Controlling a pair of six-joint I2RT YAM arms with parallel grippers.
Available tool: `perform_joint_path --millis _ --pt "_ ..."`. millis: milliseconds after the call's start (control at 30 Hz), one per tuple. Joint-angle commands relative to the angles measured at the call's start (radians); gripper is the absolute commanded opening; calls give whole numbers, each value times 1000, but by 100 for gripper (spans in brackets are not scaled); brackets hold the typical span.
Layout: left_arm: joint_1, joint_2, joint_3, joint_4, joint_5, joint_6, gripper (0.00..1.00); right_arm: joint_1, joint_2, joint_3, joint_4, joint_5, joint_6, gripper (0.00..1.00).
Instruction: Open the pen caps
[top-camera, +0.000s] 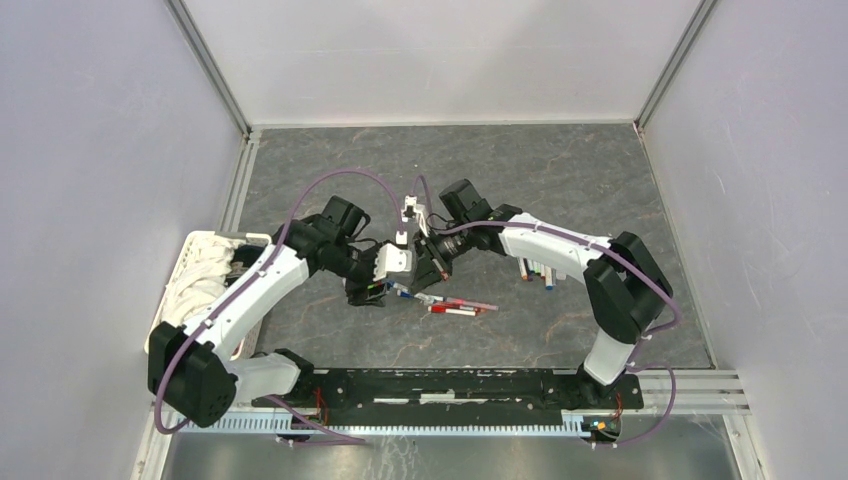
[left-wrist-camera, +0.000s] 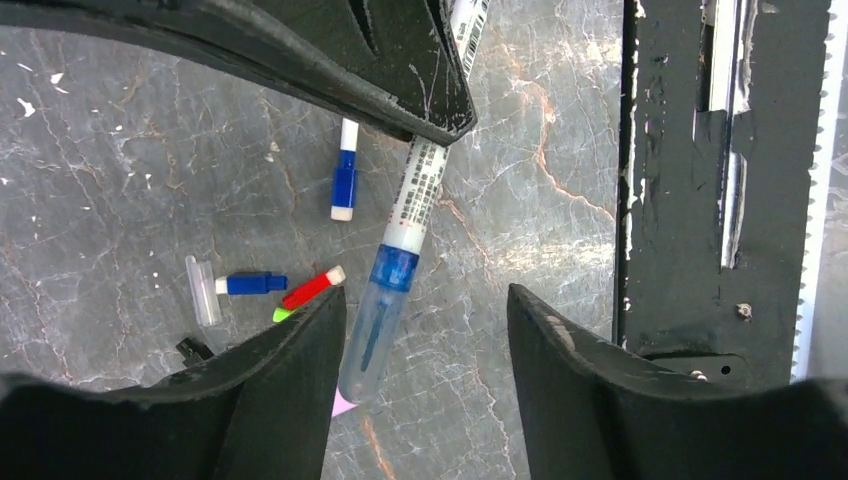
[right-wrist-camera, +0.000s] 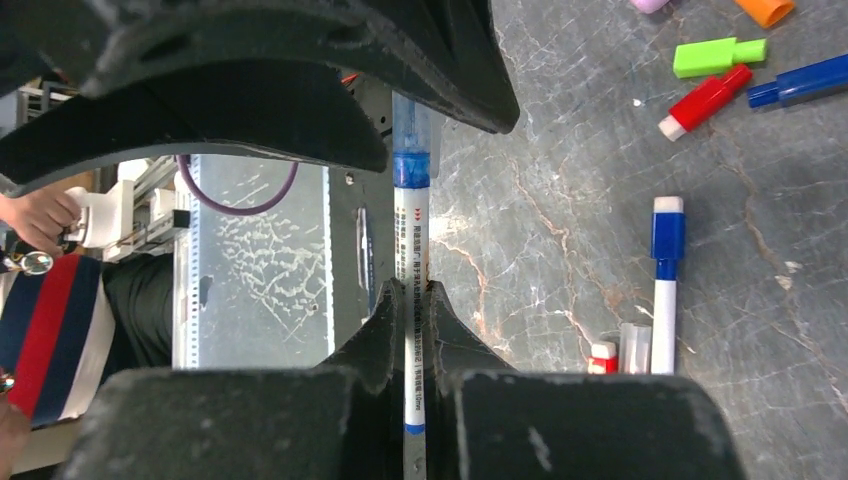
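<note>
Over table (left-wrist-camera: 120, 180), right gripper (right-wrist-camera: 413, 300) clamped on white pen (left-wrist-camera: 418, 190) barrel; left gripper (left-wrist-camera: 425, 300) jaws apart either side of its clear cap (left-wrist-camera: 368, 335), not gripping. Cap looks light, stiff, slick, probably snug: pinch mid-cap past blue collar (left-wrist-camera: 394, 268), pull straight along barrel

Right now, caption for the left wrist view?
Left end effector, open, straddles the clear cap of a pen gripped by the right end effector.
</note>
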Motion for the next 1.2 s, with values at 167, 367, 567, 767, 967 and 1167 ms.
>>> perform_joint_path --millis 167,367,567,767,967,1167 --pt "-50 8 4 31 -17 63 30 5 56 62 -3 -66 60 0" --pt "-72 23 -9 39 -17 52 2 12 59 41 97 -58 160 19" --pt "-76 6 -14 63 -15 29 2 26 54 -58 284 -50 291 38" --pt "-76 -13 -13 78 -45 16 2 46 57 -103 372 -70 334 34" --pt "-76 -19 -18 78 -20 15 26 44 59 -75 374 -77 352 0" --pt "-83 -28 -33 86 -12 28 42 45 76 -49 363 -93 360 0"
